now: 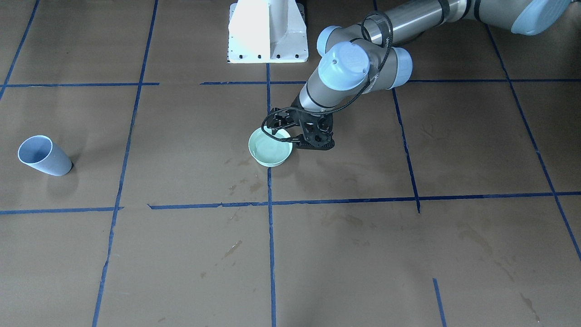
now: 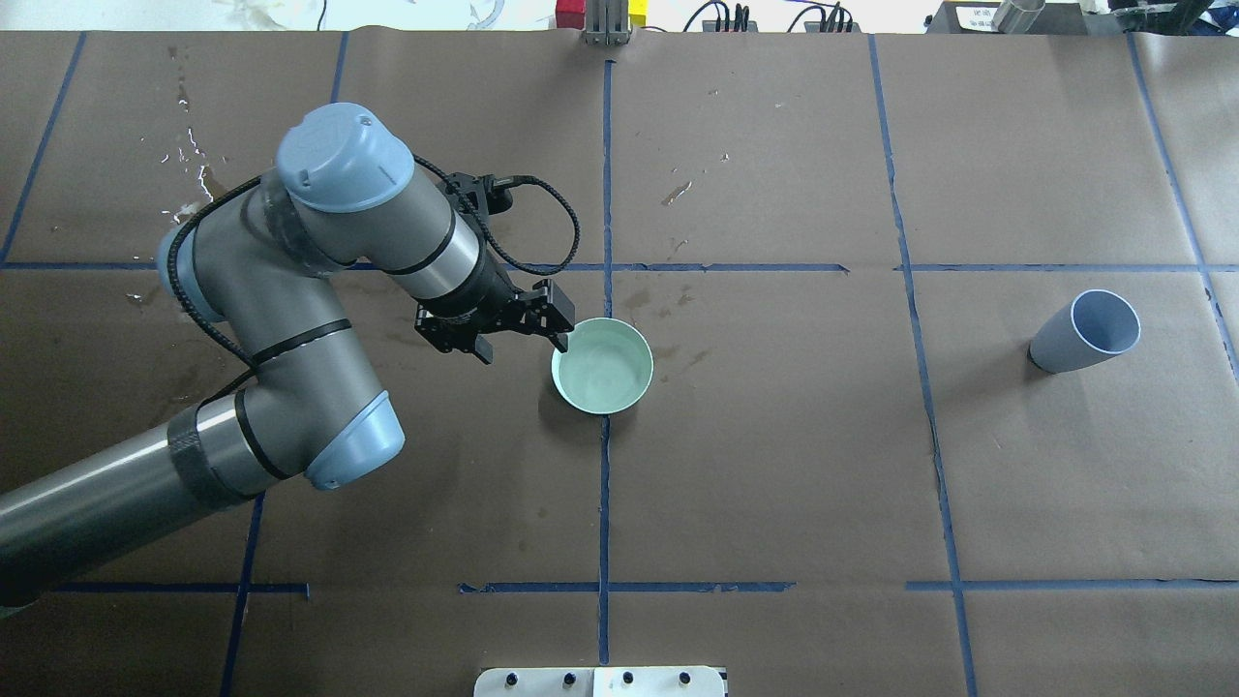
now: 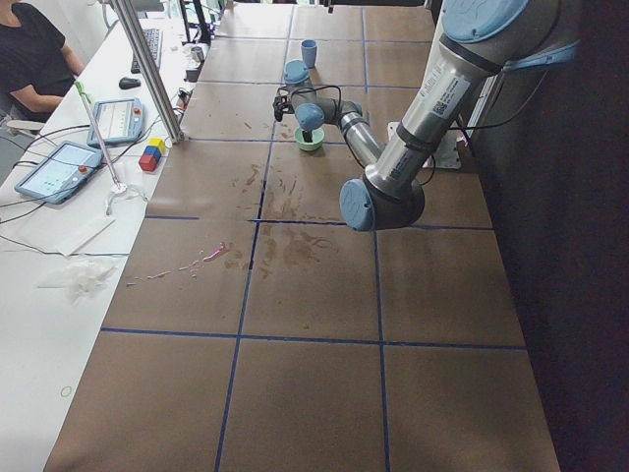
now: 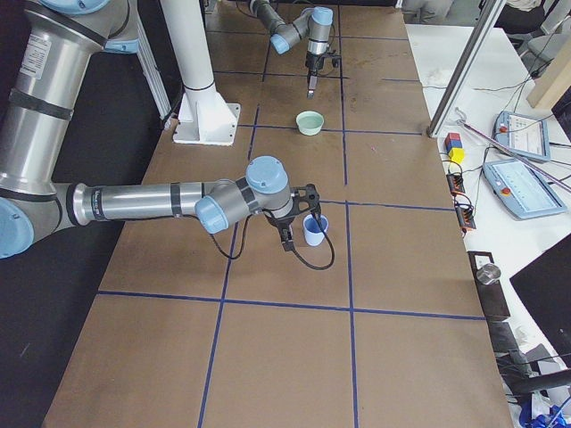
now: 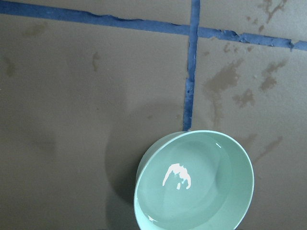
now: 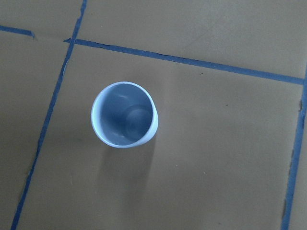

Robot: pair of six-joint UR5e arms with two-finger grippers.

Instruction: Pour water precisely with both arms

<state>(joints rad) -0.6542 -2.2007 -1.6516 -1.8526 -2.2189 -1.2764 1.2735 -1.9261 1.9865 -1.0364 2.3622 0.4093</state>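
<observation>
Overhead exterior view: left gripper (image 2: 524, 347) has its jaws apart, one fingertip (image 2: 560, 336) just beside the rim of the mint-green round bowl (image 1: 270, 162) on the brown paper-covered table (image 2: 774, 465). Water (image 2: 600, 376) lies inside that bowl. Pale blue plastic cup (image 2: 1070, 344) stands well apart. Right gripper (image 4: 300, 218) is out of this view, and its state cannot be told.

- Worktop (image 2: 774, 465) covered in brown paper, gridded with blue tape lines (image 2: 726, 267).
- White pedestal (image 1: 268, 32) bolted at one long edge; dark stains (image 5: 225, 84) on the paper in front of it.
- Opposite the pedestal: white side table (image 4: 437, 62) with two tablets (image 4: 526, 134) and coloured blocks (image 4: 453, 147).
</observation>
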